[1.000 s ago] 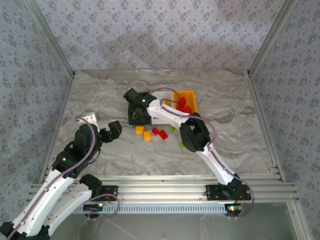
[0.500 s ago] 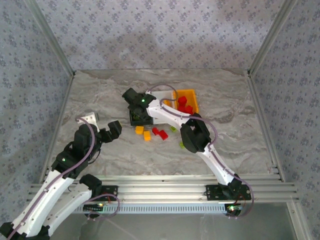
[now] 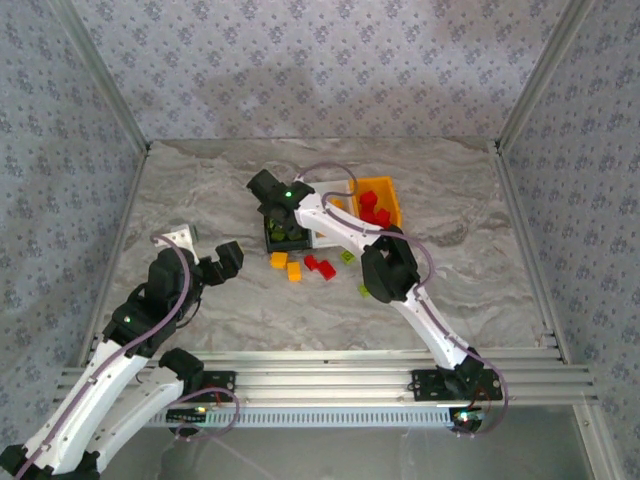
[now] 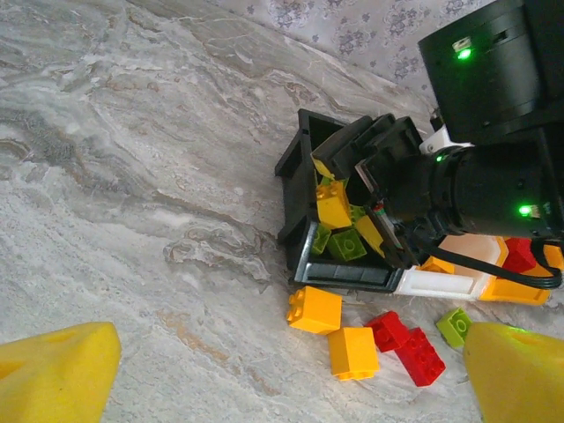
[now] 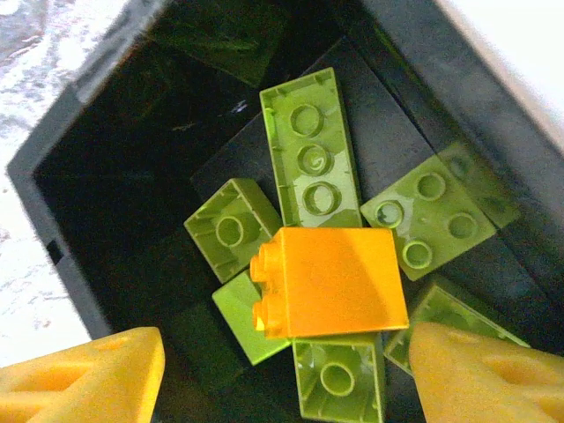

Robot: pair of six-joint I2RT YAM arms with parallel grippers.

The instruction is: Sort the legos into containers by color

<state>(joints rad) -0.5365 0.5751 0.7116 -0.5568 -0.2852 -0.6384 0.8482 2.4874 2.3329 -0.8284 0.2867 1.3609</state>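
A: What is the top camera showing?
B: The right tool (image 3: 280,218) is reaching down into the black bin (image 3: 268,242). Further right, the orange bin (image 3: 390,192) is holding red bricks (image 3: 368,203). The left tool (image 3: 232,258) is hovering over the bare tabletop (image 3: 200,190), apart from the bins. Loose bricks (image 3: 294,271) in orange, red and green are lying just in front of the bins.

A: And the left wrist camera?
B: The left tool's fingers (image 4: 62,370) are standing wide apart, gripping nothing. Ahead of them, the right tool is hanging inside the black bin above green bricks (image 4: 348,245), with an orange brick (image 4: 333,204) showing between its fingers. The white bin (image 4: 441,284) is touching the black one. Two orange, two red and one green brick are lying loose in front.

A: And the right wrist camera?
B: The right tool's fingers are spreading wide, and the orange brick is lying over the green bricks in the black bin, studs turned sideways, touching neither finger
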